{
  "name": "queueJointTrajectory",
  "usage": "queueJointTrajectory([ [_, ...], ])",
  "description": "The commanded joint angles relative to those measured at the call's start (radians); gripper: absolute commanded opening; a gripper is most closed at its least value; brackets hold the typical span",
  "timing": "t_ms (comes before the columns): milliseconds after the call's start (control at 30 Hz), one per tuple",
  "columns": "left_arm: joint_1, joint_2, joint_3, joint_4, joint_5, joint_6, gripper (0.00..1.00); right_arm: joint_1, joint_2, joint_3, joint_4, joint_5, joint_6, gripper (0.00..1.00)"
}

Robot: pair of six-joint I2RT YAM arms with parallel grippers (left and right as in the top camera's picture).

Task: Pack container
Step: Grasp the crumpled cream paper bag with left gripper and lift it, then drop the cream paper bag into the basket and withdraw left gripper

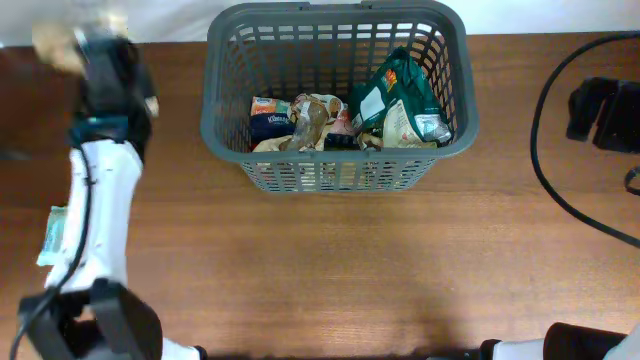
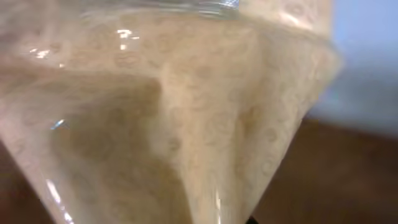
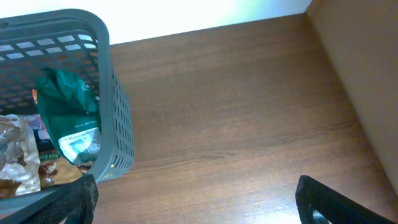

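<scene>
The dark grey container (image 1: 222, 120) stands at the back middle of the table. It holds a green bag (image 1: 405, 92), a blue and orange packet (image 1: 268, 116) and crinkled clear packets (image 1: 315, 120). My left gripper (image 1: 98, 58) is at the far left, apart from the container, shut on a tan packet. This packet fills the left wrist view (image 2: 174, 124) and hides the fingers. My right gripper (image 3: 199, 211) is open and empty over bare wood to the right of the container (image 3: 118, 130); it also shows in the overhead view (image 1: 603, 112).
A pale green packet (image 1: 55, 235) lies on the table at the left edge, beside my left arm. A black cable (image 1: 545, 150) loops over the table at the right. The wooden table (image 1: 350, 260) extends in front of the container.
</scene>
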Motion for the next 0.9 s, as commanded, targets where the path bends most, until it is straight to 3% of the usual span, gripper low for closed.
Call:
queueJointTrajectory([
  [0,-0.035,-0.06,0.143,0.001,0.467,0.302,0.02,-0.006,-0.006,0.003,-0.006,-0.01,0.002,0.99],
  [200,-0.158,-0.051,0.185,0.056,1.021,0.31,0.01,-0.006,-0.006,0.003,-0.006,-0.01,0.002,0.99],
  [333,-0.256,-0.014,0.185,-0.03,1.189,0.348,0.02,-0.006,-0.006,0.003,-0.006,-0.01,0.002,0.99],
  [567,-0.346,0.097,0.185,-0.425,1.08,0.558,0.01,-0.006,-0.006,0.003,-0.006,-0.01,0.002,0.99],
  [733,-0.355,0.163,0.185,-0.56,0.934,0.638,0.02,-0.006,-0.006,0.003,-0.005,-0.018,0.002,0.99],
  [767,-0.354,0.171,0.185,-0.566,0.915,0.638,0.05,-0.006,-0.006,0.003,-0.006,-0.018,0.002,0.99],
  [833,-0.354,0.172,0.185,-0.565,0.89,0.637,0.79,-0.006,-0.006,0.003,-0.006,-0.022,0.002,0.99],
  [867,-0.354,0.172,0.186,-0.553,0.887,0.637,0.99,-0.006,-0.006,0.003,-0.006,-0.025,0.002,0.99],
])
